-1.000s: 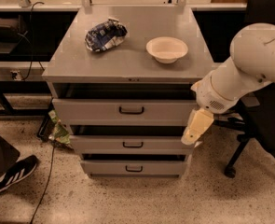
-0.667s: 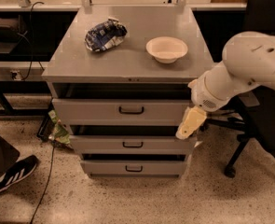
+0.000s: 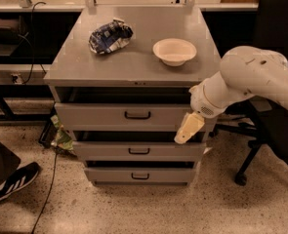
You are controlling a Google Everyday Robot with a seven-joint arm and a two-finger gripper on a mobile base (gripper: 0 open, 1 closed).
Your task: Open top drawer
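The top drawer (image 3: 99,116) is the widest of three grey metal drawers in a grey cabinet, with a small dark bar handle (image 3: 137,115) at its centre. It stands out slightly from the cabinet, with a dark gap above its front. My gripper (image 3: 186,129) hangs from the white arm in front of the right end of the top drawer, near its lower edge and well right of the handle. It holds nothing.
On the cabinet top (image 3: 75,67) lie a crumpled blue-and-white chip bag (image 3: 109,36) and a white bowl (image 3: 174,50). Two narrower drawers (image 3: 139,151) sit below. A black office chair (image 3: 273,126) stands at right. A person's shoe (image 3: 11,182) is at lower left.
My arm and gripper have moved left, toward the right end of the top drawer front. The drawers and the things on top have not moved.
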